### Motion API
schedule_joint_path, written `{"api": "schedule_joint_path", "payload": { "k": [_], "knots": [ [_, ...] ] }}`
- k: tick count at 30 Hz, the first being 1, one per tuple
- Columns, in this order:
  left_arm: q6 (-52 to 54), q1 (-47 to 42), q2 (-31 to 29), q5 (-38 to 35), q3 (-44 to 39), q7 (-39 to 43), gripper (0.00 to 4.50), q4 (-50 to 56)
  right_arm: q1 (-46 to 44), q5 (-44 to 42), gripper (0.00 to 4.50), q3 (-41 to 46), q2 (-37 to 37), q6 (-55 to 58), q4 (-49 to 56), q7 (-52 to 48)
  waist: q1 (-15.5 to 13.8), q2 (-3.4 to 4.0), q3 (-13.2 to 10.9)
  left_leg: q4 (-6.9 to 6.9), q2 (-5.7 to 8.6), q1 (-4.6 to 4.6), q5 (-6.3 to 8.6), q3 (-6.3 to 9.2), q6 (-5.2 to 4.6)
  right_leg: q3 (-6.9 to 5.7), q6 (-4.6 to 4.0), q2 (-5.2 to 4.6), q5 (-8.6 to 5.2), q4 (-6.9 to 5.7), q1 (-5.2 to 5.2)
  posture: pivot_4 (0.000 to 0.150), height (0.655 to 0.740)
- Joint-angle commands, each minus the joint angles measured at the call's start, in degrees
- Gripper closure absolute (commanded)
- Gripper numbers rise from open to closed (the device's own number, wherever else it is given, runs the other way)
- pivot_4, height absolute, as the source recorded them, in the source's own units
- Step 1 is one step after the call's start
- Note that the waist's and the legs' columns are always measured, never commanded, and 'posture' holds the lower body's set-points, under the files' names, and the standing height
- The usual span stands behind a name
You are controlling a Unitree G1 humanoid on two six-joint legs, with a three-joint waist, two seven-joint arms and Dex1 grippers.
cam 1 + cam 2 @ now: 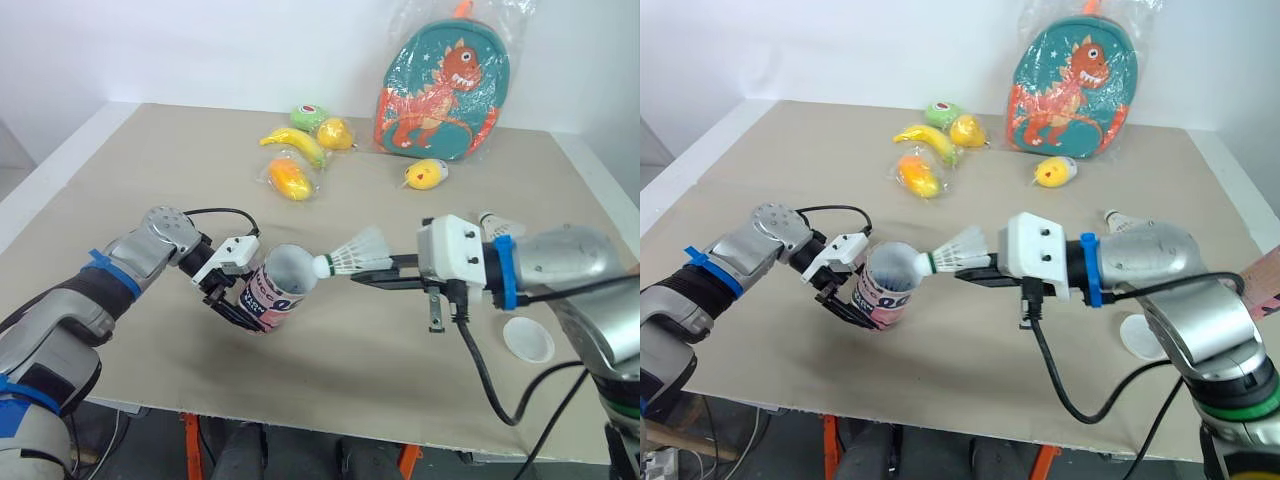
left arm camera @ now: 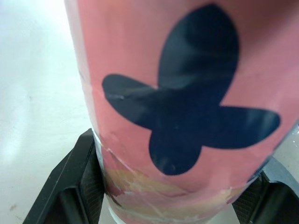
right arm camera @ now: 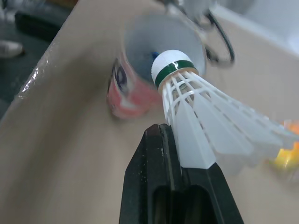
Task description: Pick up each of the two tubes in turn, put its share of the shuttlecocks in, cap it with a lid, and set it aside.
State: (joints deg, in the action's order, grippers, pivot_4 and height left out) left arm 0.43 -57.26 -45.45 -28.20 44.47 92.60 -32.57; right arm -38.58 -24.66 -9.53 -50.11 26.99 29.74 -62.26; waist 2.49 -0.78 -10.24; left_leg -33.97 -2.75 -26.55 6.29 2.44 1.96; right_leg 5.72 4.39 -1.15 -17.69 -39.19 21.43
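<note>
Right end effector (image 1: 368,272): nearest your head camera, along with its forearm; you had its two fingers pinched narrow on the feather skirt of the shuttlecock (image 1: 350,255), cork pointing left.
Shuttlecock: held in the air over the worktop (image 1: 150,180), its cork at the mouth of the tube (image 1: 275,285) and not yet inside.
Tube: pink-labelled, lifted clear and tilted so its open end faced your right arm.
Left end effector (image 1: 240,305): closed across the tube's lower body, one finger on either side.
Risk, rim strike: the cork appeared to sit toward one side of the mouth; pushing on could have caught it on the rim and twisted the skirt in your grip.
Risk, early release: with only the cork in, letting go could have let the shuttlecock tip out.
Risk, slip: a hard push could have slid the smooth tube through your left fingers.
Risk, lid (image 1: 527,338): it lay near the front edge, beside your right forearm; a swing of that arm could have knocked it off.
</note>
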Motion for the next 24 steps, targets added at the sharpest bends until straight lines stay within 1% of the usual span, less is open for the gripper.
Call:
{"api": "schedule_joint_path", "payload": {
  "k": [1,3,6,7,9,10,11,12,13,14,15,17,19,20,21,24],
  "knots": [
    [0.3,-1.4,-0.3,-0.3,-0.6,-0.1,1.54,0.0,-6.9,3.5,4.49,-3.3,2.6,-2.3,-2.8,-1.4,0.1,0.02,0.0,0.0,-0.01,0.0,0.0,0.0,0.0,0.0,-0.02,0.01,0.02,-0.02,0.03,0.15,0.74],
    [0.5,-1.4,-0.4,-0.4,-0.7,-0.1,1.54,0.0,-8.6,4.9,4.49,-4.7,3.5,-2.9,-4.2,-2.2,0.1,0.01,0.0,0.01,-0.04,0.0,0.0,0.03,0.0,-0.03,-0.04,0.05,0.01,-0.02,0.02,0.15,0.74],
    [0.7,-1.3,-0.6,-0.5,-1.0,-0.1,1.54,0.1,-12.5,10.1,4.49,-9.7,4.7,-4.4,-7.4,-4.4,0.0,0.02,0.0,0.03,-0.01,-0.02,0.0,0.04,0.0,-0.04,-0.13,0.03,0.01,-0.02,0.03,0.15,0.74],
    [0.9,-1.3,-0.4,-0.5,-1.3,-0.1,1.54,0.0,-13.9,11.0,4.17,-10.5,5.2,-4.3,-8.4,-4.6,0.0,0.02,0.0,0.03,-0.01,-0.02,0.0,0.04,0.0,-0.05,-0.14,0.03,0.02,-0.01,0.03,0.15,0.74],
    [1.5,-1.3,-0.3,-0.8,-1.7,-0.1,1.54,-0.1,-15.4,11.0,3.73,-10.4,5.8,-3.8,-9.0,-5.2,0.1,0.05,0.0,0.04,-0.02,-0.03,0.0,0.04,0.0,-0.04,-0.28,0.03,0.08,-0.02,0.04,0.15,0.74],
    [1.7,-1.4,-0.3,-0.9,-1.9,-0.1,1.54,0.0,-15.8,11.0,3.23,-10.3,5.9,-4.0,-8.8,-5.9,0.1,0.05,0.0,0.05,-0.02,-0.03,0.0,0.06,0.0,-0.06,-0.3,0.05,0.09,-0.05,0.07,0.15,0.74],
    [1.9,-1.4,-0.3,-1.1,-1.9,-0.1,1.54,0.1,-16.1,11.0,2.86,-10.2,5.9,-4.1,-8.5,-6.5,0.1,0.05,0.0,0.05,-0.03,-0.03,0.0,0.06,0.0,-0.07,-0.31,0.06,0.09,-0.06,0.07,0.15,0.74],
    [2.0,-1.4,-0.3,-1.2,-1.9,-0.1,1.54,0.2,-16.4,10.9,2.58,-10.1,6.0,-4.0,-8.2,-6.8,0.0,0.05,0.0,0.06,-0.03,-0.03,0.0,0.07,0.0,-0.08,-0.32,0.05,0.09,-0.06,0.05,0.15,0.74],
    [2.0,-1.4,-0.3,-1.2,-1.9,-0.1,1.54,0.2,-16.5,10.1,2.0,-9.5,5.9,-3.5,-7.4,-7.2,0.0,0.05,0.0,0.06,-0.02,-0.04,0.0,0.07,0.0,-0.08,-0.33,0.04,0.09,-0.06,0.05,0.15,0.74],
    [2.0,-1.5,-0.2,-1.1,-1.9,-0.1,1.54,0.0,-16.5,8.3,1.67,-8.4,5.7,-2.3,-6.3,-7.8,0.0,0.05,0.0,0.06,-0.02,-0.04,0.0,0.07,0.0,-0.08,-0.33,0.05,0.09,-0.06,0.05,0.15,0.74],
    [2.0,-1.5,-0.1,-1.1,-1.9,-0.1,1.54,0.0,-16.2,5.8,1.25,-6.6,5.6,-1.1,-5.4,-8.3,0.0,0.05,0.0,0.06,-0.02,-0.04,0.0,0.07,0.0,-0.08,-0.34,0.04,0.09,-0.06,0.06,0.15,0.74],
    [2.0,-1.5,0.1,-1.0,-2.0,-0.1,1.54,0.0,-15.2,1.6,1.25,-2.1,5.7,1.7,-5.4,-7.3,0.0,0.04,0.0,0.06,-0.02,-0.04,0.0,0.08,0.0,-0.08,-0.36,0.05,0.11,-0.06,0.06,0.15,0.74],
    [2.0,-1.5,0.2,-0.9,-2.0,-0.1,1.54,0.1,-14.0,-1.0,1.25,0.9,5.5,3.8,-5.6,-6.3,0.0,0.04,0.0,0.06,-0.02,-0.05,0.0,0.11,0.0,-0.12,-0.39,0.04,0.12,-0.06,0.03,0.15,0.74],
    [2.1,-1.4,0.2,-1.0,-2.1,-0.1,1.54,0.3,-12.0,-2.7,1.25,3.5,4.7,4.7,-5.6,-6.2,0.0,0.03,0.0,0.05,-0.02,-0.05,0.0,0.11,0.0,-0.11,-0.4,0.04,0.13,-0.06,0.02,0.15,0.74],
    [2.1,-1.3,0.2,-1.0,-2.2,-0.1,1.54,0.4,-8.6,-3.3,1.25,6.9,3.6,6.2,-6.8,-4.8,-0.1,0.01,0.0,0.05,-0.02,-0.05,0.0,0.12,0.0,-0.13,-0.41,0.04,0.14,-0.06,0.01,0.15,0.74],
    [2.0,-0.6,-0.2,-1.0,-2.6,-0.1,1.54,0.8,6.0,-0.2,1.25,16.7,0.3,6.5,-11.3,0.6,-0.9,-0.22,0.0,0.03,0.0,-0.05,0.0,0.18,0.0,-0.25,-0.43,0.02,0.11,-0.05,-0.1,0.15,0.74]
  ]
}}
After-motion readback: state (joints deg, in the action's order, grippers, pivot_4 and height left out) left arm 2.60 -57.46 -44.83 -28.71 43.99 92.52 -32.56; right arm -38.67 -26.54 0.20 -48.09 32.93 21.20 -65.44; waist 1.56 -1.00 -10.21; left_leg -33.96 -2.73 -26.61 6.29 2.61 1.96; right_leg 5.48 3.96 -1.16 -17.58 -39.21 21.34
